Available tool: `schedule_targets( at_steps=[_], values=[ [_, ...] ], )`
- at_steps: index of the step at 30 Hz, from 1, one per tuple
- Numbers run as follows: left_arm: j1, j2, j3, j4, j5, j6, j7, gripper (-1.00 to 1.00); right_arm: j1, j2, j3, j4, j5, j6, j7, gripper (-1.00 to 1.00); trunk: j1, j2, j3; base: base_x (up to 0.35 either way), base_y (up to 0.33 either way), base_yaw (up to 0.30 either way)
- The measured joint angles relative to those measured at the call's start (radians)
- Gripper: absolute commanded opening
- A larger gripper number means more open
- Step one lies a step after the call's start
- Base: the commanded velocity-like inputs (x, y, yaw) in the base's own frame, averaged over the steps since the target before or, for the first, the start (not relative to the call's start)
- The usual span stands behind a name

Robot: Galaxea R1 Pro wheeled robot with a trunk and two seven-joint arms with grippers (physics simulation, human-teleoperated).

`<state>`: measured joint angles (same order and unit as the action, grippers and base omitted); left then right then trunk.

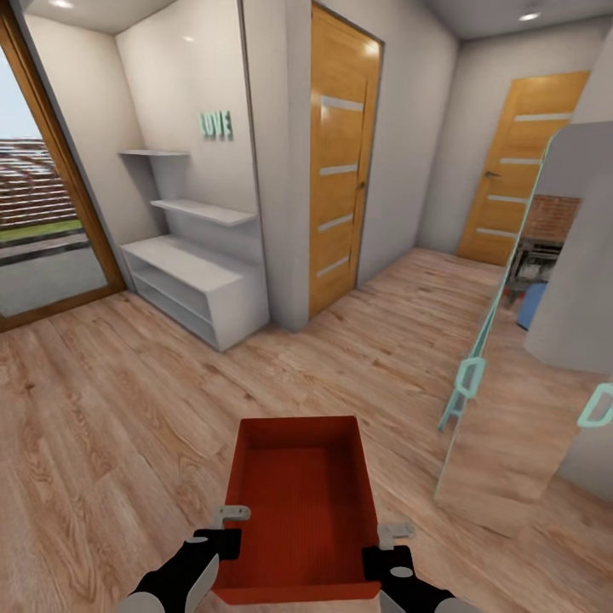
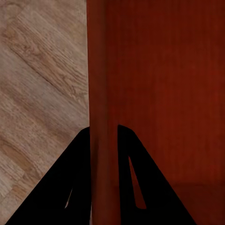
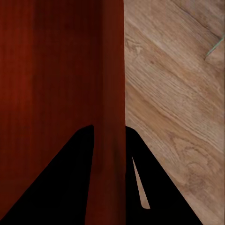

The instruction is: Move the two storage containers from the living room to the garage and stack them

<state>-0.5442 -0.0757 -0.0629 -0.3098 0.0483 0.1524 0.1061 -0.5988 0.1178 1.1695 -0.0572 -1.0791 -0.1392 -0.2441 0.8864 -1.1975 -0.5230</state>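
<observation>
Above the light wood-plank floor (image 1: 102, 409), at the mouth of the hallway: one storage container (image 1: 302, 502) carried level. Pinched by the left gripper (image 2: 103, 140) on its left wall, by the right gripper (image 3: 108, 140) on its right.

Left hand (image 1: 228, 529) and right hand (image 1: 390, 545) low, forward, fingers clamped on container (image 1: 300, 502) side walls.

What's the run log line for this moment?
carrying storage container | left gripper shut on left wall | right gripper shut on right wall | wood-plank floor | orange striped doors ahead
</observation>
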Motion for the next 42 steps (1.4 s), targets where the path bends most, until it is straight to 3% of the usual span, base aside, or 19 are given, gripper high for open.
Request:
schedule_targets(
  at_steps=[42],
  values=[
    [0.001,0.0,0.0,0.0,0.0,0.001,0.0,-1.0,0.0,0.001,-0.001,0.004,0.0,0.0,0.002,-1.0,0.0,0.0,0.0,0.324,0.0,0.0]
  ],
)
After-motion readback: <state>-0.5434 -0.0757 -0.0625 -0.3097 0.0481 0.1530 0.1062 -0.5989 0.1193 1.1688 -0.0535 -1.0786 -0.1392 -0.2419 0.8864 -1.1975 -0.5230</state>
